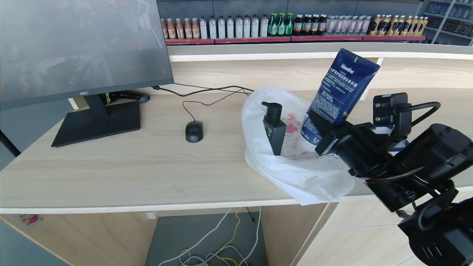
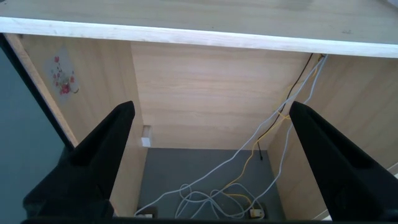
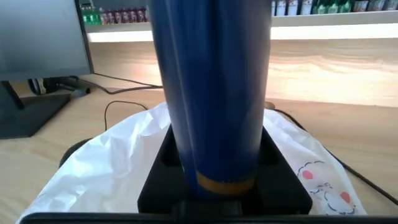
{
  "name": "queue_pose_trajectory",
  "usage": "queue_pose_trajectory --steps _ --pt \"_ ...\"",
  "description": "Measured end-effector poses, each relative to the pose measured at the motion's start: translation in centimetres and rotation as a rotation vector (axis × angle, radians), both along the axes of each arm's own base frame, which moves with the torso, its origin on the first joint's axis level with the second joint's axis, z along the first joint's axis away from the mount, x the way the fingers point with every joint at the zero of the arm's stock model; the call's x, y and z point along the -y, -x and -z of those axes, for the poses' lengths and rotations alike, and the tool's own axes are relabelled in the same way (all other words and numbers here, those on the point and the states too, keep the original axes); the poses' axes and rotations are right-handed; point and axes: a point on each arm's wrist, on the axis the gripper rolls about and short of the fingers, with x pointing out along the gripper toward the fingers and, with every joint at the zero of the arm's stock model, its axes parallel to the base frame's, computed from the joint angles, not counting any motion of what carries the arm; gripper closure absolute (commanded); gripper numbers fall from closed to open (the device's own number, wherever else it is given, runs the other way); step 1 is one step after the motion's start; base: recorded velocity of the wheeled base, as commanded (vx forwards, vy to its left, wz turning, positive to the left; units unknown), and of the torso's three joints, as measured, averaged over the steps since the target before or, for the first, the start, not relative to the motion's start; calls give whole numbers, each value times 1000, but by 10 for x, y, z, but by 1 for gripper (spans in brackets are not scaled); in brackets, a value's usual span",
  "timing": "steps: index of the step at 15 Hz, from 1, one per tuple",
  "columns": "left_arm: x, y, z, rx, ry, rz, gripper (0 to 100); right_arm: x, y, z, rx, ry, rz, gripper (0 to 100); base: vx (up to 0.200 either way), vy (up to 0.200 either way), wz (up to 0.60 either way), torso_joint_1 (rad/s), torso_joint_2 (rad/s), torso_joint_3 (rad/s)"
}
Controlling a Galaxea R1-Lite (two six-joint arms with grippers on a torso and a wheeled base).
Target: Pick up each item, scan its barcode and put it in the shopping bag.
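Lighting is bright and even from overhead; the mouse [image 1: 194, 131] and monitor stand [image 1: 99, 122] cast short, soft shadows on the counter [image 1: 129, 170]. The monitor screen [image 1: 81, 44] carries faint reflections without hard glare. The blue tube [image 1: 342, 88] shows a dull lengthwise sheen.

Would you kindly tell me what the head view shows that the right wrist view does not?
Only the head view: the dark pump bottle standing in the shopping bag, and the cables under the counter. Only the right wrist view: a gold band across the blue tube near the right gripper. Both: the tube in that gripper, and the bag.
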Motion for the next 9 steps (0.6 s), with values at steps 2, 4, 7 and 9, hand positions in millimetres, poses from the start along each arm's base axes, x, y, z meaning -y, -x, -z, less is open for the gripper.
queue_pose_trajectory --steps 2,4,7,9 --pt "0 0 0 0 0 0 0 1 -8 4 -4 17 20 100 0 0 0 0 0 0" --pt "0 0 0 0 0 0 0 0 -15 4 8 26 33 100 0 0 0 0 0 0" --pt "0 0 0 0 0 0 0 -1 -26 12 -3 44 47 100 0 0 0 0 0 0" --pt "0 0 0 0 0 0 0 -4 -32 17 -14 50 48 100 0 0 0 0 0 0"
